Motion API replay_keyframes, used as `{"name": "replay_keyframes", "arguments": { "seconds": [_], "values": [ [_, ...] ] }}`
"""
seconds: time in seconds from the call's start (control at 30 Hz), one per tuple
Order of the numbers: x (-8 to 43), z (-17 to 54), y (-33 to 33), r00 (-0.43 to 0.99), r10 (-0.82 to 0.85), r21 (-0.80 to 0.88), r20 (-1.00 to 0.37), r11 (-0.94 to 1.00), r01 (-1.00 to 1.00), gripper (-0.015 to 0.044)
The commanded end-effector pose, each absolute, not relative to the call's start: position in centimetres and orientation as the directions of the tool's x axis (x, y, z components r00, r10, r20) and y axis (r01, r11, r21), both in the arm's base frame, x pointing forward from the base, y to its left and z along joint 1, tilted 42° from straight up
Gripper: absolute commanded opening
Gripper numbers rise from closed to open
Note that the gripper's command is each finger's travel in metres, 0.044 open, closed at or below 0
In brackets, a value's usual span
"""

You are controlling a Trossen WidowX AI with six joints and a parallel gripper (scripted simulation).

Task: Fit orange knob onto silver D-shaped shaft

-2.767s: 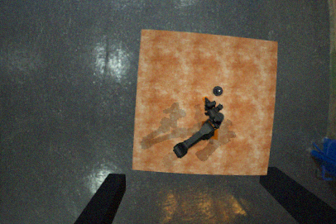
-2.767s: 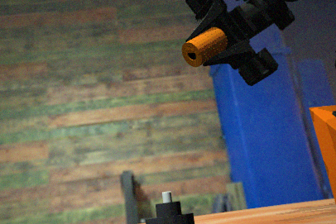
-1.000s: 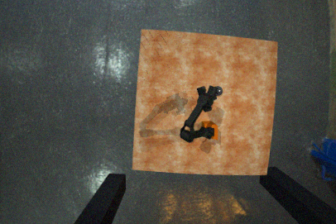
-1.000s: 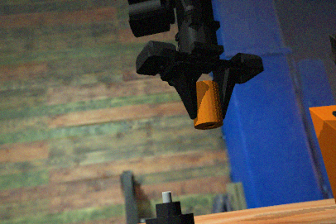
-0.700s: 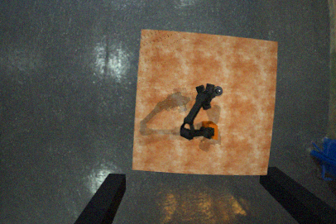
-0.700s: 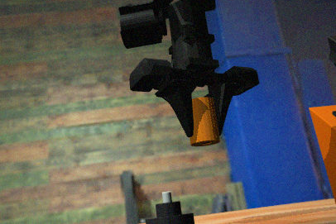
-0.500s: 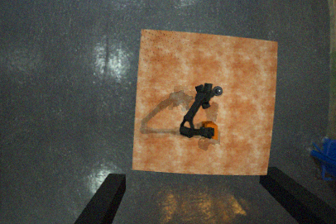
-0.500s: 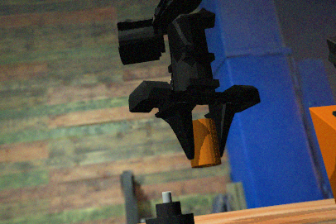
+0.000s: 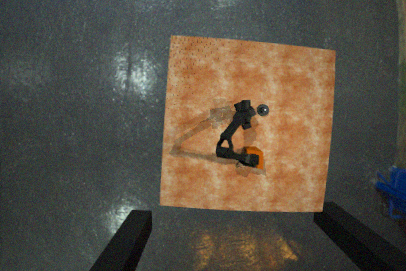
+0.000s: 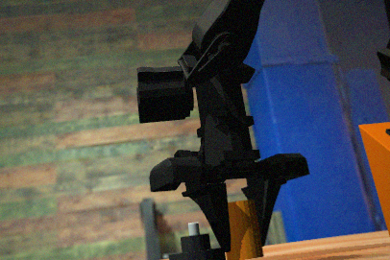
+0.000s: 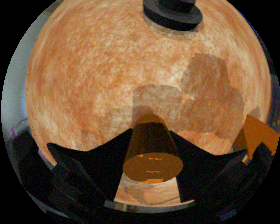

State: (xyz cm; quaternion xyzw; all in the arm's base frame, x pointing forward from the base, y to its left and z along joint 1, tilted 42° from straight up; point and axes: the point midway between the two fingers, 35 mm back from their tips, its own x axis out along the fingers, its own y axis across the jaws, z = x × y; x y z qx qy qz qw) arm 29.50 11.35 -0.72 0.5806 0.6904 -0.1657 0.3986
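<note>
Mottled orange-tan, the table (image 9: 300,95) (image 10: 336,242) (image 11: 100,75) spreads beneath the arm (image 9: 231,131) (image 10: 240,5). Nearest the wrist camera, the black tool (image 9: 246,115) (image 10: 244,245) (image 11: 150,132) is clenched on the orange knob (image 10: 241,221) (image 11: 150,150), one finger against either side. The knob's long axis runs close to upright in the exterior view, one end up toward the palm and the other down toward the table; which way the flat of its hole faces cannot be told. It stands off the shaft, beside the round black pedestal (image 9: 259,113) (image 10: 194,249) (image 11: 172,17), whose short silver shaft (image 10: 193,228) points up. Nothing visible covers the shaft's top; the near finger comes down close to the pedestal's side.

The knob is a plain cylinder, amber-brown in shade, with a smooth round end turned to the wrist camera. Its lower end runs out of the exterior frame. Farther off, an orange block (image 9: 255,151) (image 10: 377,158) (image 11: 257,137) sits by the arm's rear part. Beyond are a glossy grey floor (image 9: 75,95), a wall of multicoloured planks (image 10: 86,106) and a blue surface (image 10: 298,139).
</note>
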Motion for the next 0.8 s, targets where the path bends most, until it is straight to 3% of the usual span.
{"name": "replay_keyframes", "arguments": {
  "seconds": [0.0, 0.17, 0.47, 0.77],
  "values": [
    [29.47, -1.45, 11.99, -0.005, 0.674, 0.234, -0.739, 0.263, 0.936, 0.0000],
    [29.38, -1.44, 12.01, -0.005, 0.674, 0.234, -0.739, 0.263, 0.936, 0.0000],
    [29.44, -1.31, 11.93, -0.008, 0.671, 0.234, -0.741, 0.270, 0.934, 0.0236],
    [29.44, -1.31, 11.93, -0.008, 0.671, 0.234, -0.741, 0.270, 0.934, 0.0240]
  ]
}}
